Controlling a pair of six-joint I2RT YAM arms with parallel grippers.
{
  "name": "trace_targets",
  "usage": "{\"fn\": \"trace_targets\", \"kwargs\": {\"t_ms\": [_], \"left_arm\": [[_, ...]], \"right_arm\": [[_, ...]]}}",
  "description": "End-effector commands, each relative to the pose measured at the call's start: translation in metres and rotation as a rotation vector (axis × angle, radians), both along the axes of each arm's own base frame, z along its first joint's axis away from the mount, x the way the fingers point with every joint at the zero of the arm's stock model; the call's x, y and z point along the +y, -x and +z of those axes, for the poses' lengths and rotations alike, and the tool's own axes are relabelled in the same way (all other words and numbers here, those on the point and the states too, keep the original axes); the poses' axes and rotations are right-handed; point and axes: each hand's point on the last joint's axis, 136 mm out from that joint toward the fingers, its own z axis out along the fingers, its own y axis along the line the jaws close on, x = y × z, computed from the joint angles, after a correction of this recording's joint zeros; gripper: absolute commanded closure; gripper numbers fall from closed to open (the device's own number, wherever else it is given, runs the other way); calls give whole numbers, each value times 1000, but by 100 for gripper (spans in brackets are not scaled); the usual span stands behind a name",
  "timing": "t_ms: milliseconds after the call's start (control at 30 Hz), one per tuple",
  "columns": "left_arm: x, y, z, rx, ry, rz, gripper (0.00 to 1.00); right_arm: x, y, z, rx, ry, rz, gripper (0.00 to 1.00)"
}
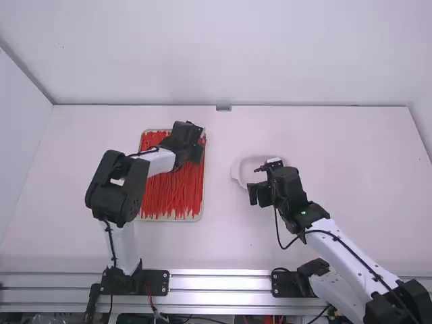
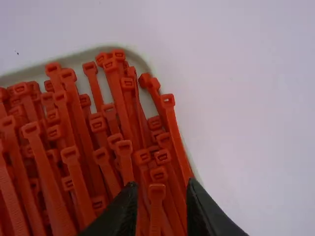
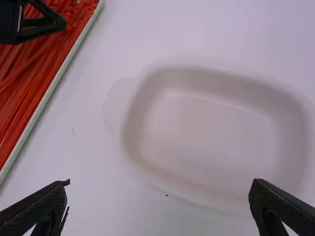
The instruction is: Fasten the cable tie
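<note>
1. Tray (image 1: 169,219), left of the table's (image 1: 351,148) middle: you have a flat, pale-rimmed tray heaped with orange cable ties (image 1: 172,192), lying roughly parallel, heads toward the far edge.
2. Left gripper (image 1: 190,145): your tool sits low over the tray's far right corner. Its fingers stand apart, unclenched, straddling the ties (image 2: 74,147) with one tie head between them; nothing is grasped.
3. White dish (image 1: 241,169), right of the tray and apart from it: shallow, oblong, with a small side handle.
4. Right gripper (image 1: 262,183): you find it above the dish (image 3: 211,128), jaws spread wide, released.
</note>
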Motion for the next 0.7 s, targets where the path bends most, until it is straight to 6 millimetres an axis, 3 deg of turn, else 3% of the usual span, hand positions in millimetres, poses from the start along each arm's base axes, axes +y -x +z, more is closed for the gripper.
{"fn": "trace_targets", "kwargs": {"t_ms": [0, 233, 667], "left_arm": [[-3, 10, -24, 54, -12, -21, 76], [-4, 6, -22, 36, -7, -20, 78], [1, -3, -14, 19, -13, 16, 91]], "right_arm": [[3, -7, 15, -33, -16, -4, 1], [3, -7, 15, -33, -16, -4, 2], [3, -7, 15, -33, -16, -4, 2]]}}
